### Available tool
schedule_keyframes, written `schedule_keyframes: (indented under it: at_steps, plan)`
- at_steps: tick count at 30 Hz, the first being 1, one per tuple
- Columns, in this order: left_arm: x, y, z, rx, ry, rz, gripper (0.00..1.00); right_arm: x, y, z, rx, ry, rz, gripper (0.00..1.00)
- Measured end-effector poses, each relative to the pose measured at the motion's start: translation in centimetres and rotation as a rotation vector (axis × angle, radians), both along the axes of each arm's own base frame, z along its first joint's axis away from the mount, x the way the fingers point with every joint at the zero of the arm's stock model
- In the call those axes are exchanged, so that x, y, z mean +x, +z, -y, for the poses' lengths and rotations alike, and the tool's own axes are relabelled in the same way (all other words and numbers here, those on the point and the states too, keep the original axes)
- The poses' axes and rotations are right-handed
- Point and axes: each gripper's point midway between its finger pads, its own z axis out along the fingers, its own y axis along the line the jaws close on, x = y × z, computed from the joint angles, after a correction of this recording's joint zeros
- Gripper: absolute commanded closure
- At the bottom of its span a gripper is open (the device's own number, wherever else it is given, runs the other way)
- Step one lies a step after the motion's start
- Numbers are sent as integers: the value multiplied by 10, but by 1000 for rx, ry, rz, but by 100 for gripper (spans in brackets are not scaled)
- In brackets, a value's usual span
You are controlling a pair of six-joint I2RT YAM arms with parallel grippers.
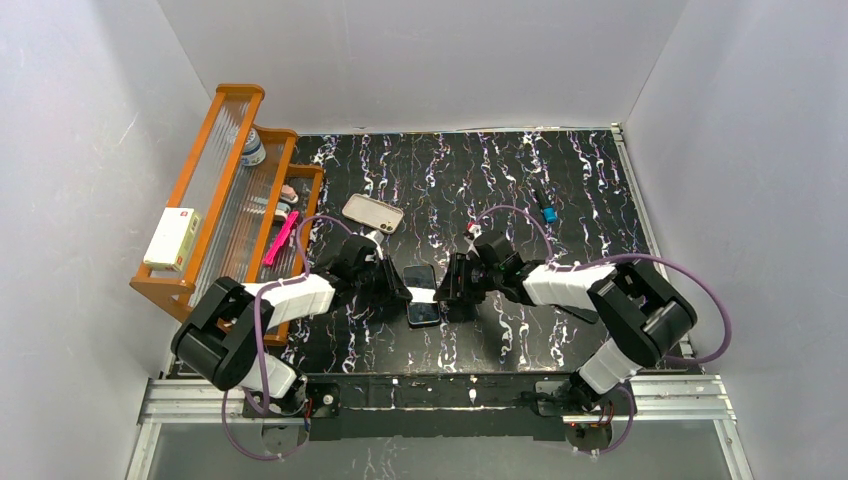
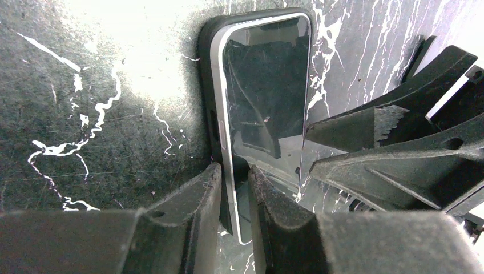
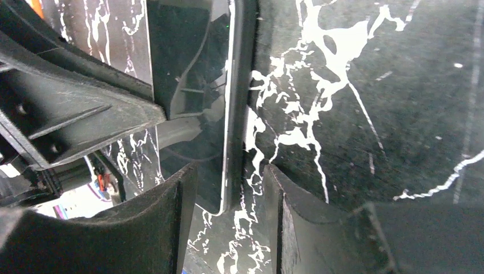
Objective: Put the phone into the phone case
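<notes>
The phone [image 1: 422, 297] is a black slab with a silver edge at the table's middle, between both grippers. In the left wrist view the phone [image 2: 265, 85] shows its glossy screen, with a dark rim behind its left side. My left gripper [image 1: 398, 285] [image 2: 234, 174] is shut on the phone's near left edge, one finger on each face. My right gripper [image 1: 455, 283] [image 3: 228, 174] stands open astride the phone's [image 3: 205, 131] other long edge, with a gap on both sides. The pale beige phone case [image 1: 373, 212] lies alone on the table behind the left gripper.
A wooden rack [image 1: 200, 175] stands along the left wall with a white box [image 1: 172, 240], a bottle [image 1: 252, 150] and a pink item [image 1: 282, 238]. A small blue thing [image 1: 549, 213] lies at the back right. The right arm's fingers [image 2: 399, 131] reach in beside the phone.
</notes>
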Motion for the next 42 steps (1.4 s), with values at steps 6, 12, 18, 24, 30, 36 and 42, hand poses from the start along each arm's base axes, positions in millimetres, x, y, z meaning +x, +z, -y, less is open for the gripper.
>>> schedule_keyframes:
  at_steps: [6,12,18,24,30,36,42]
  plan:
    - [0,0,1,-4,-8,2,81,-1,1,-13,66,24,-26,42]
    - [-1,-1,1,-11,-10,11,81,-1,4,-23,123,26,-61,42]
    - [-2,0,1,-29,-6,24,79,0,6,-25,155,18,-81,44]
    - [-4,1,2,-70,8,37,79,-2,12,-27,233,17,-71,46]
    - [-4,2,1,-98,34,31,79,-2,18,-30,276,17,-71,51]
    - [-5,3,1,-113,44,31,78,-3,13,-34,292,16,-96,58]
    - [-7,3,2,-128,45,26,78,-5,10,-35,302,19,-120,81]
